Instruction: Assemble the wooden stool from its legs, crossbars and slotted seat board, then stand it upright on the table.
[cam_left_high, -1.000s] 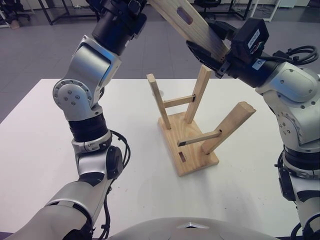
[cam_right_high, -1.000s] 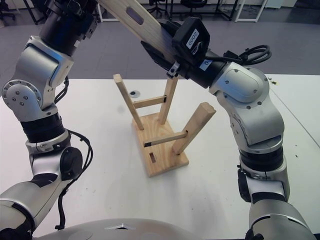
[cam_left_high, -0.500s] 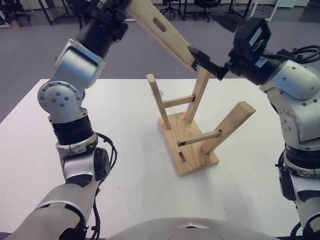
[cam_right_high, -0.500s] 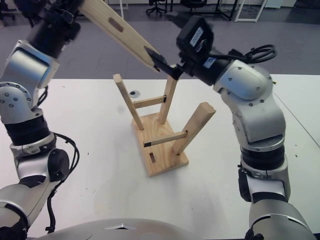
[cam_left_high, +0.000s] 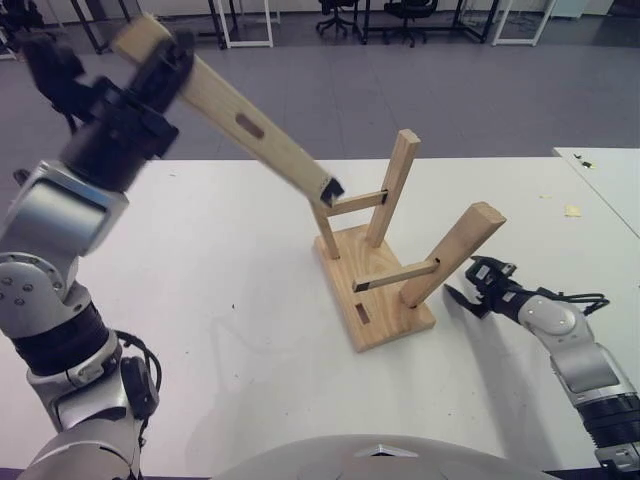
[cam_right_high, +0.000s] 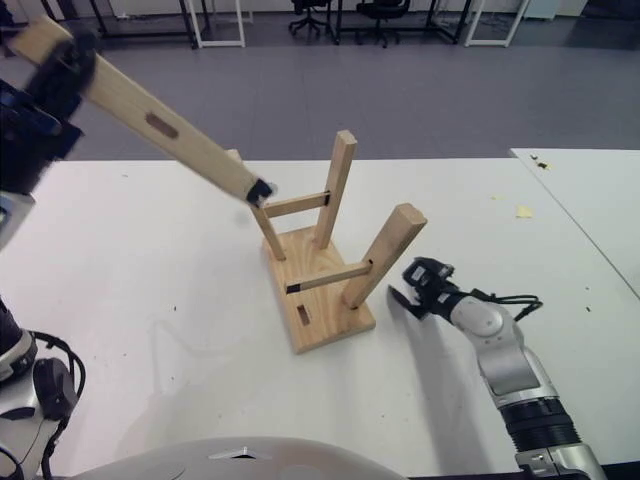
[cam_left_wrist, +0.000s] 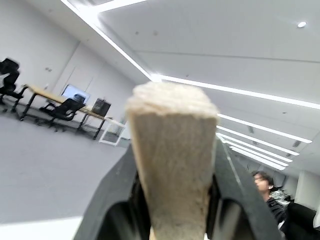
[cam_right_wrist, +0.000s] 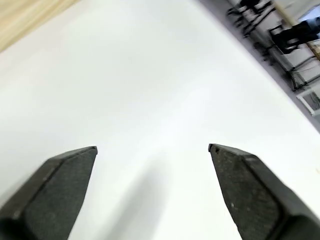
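The pale wooden stool (cam_left_high: 385, 300) lies upside down near the middle of the white worktop (cam_left_high: 200, 300), partly assembled. Its slotted seat board (cam_left_high: 392, 322) rests flat on the surface, with one open slot (cam_left_high: 363, 313) showing near the front edge. Three legs rise from the board. A straight leg (cam_left_high: 396, 185) stands at the back. A thicker leg (cam_left_high: 455, 250) leans out to the right. A third leg (cam_left_high: 326, 238) stands at the left, its upper part hidden. One crossbar (cam_left_high: 358, 203) joins the back leg to the left one. A second crossbar (cam_left_high: 400, 275) runs from the leaning leg toward the front of the board.

A fourth, loose wooden leg (cam_left_high: 240, 125) with an oval slot in its side slants down from the upper left. Its lower end crosses in front of the top of the left leg, by the upper crossbar's end; whether they touch cannot be told. The left end effector (cam_left_high: 163, 72) is clamped on the upper end of this leg, a finger (cam_left_wrist: 117, 200) pressed against each side of the wood.

The right end effector (cam_right_wrist: 152, 180) sits low over the worktop just beside the seat board's right edge, near the foot of the leaning leg and apart from it. Its fingers (cam_right_wrist: 55, 185) are spread wide and grip nothing.
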